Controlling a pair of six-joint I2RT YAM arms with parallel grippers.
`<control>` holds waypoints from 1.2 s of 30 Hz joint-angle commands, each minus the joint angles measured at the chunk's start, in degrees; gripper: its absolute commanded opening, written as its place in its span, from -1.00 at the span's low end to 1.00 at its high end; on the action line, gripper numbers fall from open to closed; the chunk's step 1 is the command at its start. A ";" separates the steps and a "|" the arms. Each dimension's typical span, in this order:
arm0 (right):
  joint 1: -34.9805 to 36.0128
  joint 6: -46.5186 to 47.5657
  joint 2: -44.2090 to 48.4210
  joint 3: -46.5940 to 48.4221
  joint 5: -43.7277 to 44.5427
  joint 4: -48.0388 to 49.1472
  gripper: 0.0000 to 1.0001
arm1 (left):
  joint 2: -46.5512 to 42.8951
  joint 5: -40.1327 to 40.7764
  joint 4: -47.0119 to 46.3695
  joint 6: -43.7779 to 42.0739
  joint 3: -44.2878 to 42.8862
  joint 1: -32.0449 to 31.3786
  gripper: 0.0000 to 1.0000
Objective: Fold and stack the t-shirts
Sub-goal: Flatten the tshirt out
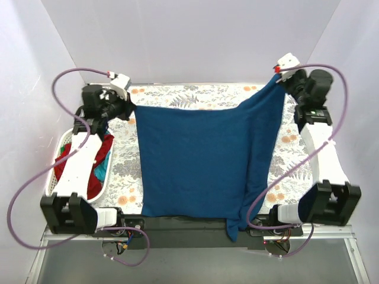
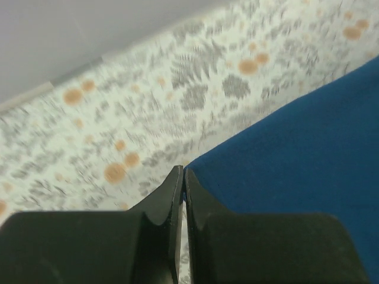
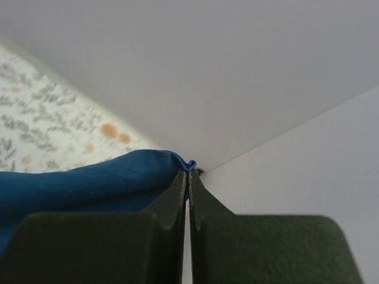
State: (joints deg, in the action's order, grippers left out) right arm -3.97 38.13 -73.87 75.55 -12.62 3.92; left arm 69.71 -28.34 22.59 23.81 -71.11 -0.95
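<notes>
The navy blue t-shirt (image 1: 201, 160) is stretched wide over the table, and its near edge droops over the front. My left gripper (image 1: 131, 108) is shut on its far left corner high over the table. The right gripper (image 1: 278, 76) is shut on the far right corner and holds it raised near the back wall. In the left wrist view the closed tips (image 2: 184, 175) pinch the blue cloth's edge (image 2: 296, 154). From the right wrist, a small fold of blue hem (image 3: 118, 177) pokes out at the shut tips (image 3: 189, 168). A red t-shirt (image 1: 105, 155) and a teal one (image 1: 100, 171) lie in the basket.
The white slatted laundry basket (image 1: 64, 142) stands at the table's left edge, partly under the left arm. The floral table cover (image 1: 195, 92) shows along the back and both sides of the shirt. White walls close in the back and sides.
</notes>
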 commanded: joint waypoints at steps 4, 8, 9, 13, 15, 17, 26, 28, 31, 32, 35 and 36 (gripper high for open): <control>3.52 6.16 -13.12 0.55 -4.61 5.31 -0.97 | 15.34 6.54 -1.49 -0.09 -0.51 -2.74 -1.00; 5.88 8.45 -25.50 6.44 -2.76 5.22 -0.97 | 30.35 9.88 -2.64 1.85 -6.83 -2.92 -1.00; 6.07 8.71 -27.37 7.76 -2.50 5.22 -0.97 | 32.22 10.32 -2.72 1.76 -9.98 -2.92 -1.00; 7.39 10.12 -36.33 15.49 -0.22 5.22 -0.97 | 41.10 14.35 -3.25 1.41 -17.45 -2.92 -1.00; 8.18 10.47 -41.95 21.46 1.10 5.31 -0.97 | 44.27 16.02 -3.34 1.24 -21.16 -2.92 -1.00; 8.89 10.91 -47.82 25.77 3.74 5.30 -0.97 | 48.84 18.40 -3.25 1.85 -25.90 -2.92 -1.00; 13.02 14.43 -60.09 42.14 17.97 4.61 -0.11 | 61.50 24.21 4.11 4.48 -42.51 -2.74 -0.24; 13.02 13.47 -58.33 39.78 20.95 1.97 0.17 | 60.11 24.03 5.71 6.24 -42.63 -2.13 0.00; 12.32 11.01 -52.63 36.43 22.64 -5.91 0.52 | 55.02 20.97 7.11 7.03 -38.94 -1.34 0.21; 11.79 8.83 -49.04 33.29 22.55 -7.95 0.54 | 53.61 19.74 7.81 6.95 -37.97 -1.25 0.21; 11.18 5.57 -42.97 29.58 19.93 -18.65 0.55 | 48.86 14.47 12.73 4.85 -32.79 -1.25 0.20; 11.17 4.51 -41.81 29.22 18.70 -22.87 0.63 | 46.59 12.88 15.27 4.23 -31.30 -1.25 0.18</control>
State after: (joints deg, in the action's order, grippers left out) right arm 8.40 47.51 -124.62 105.36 6.35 -8.21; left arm 126.76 -9.54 30.94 29.45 -105.43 -2.44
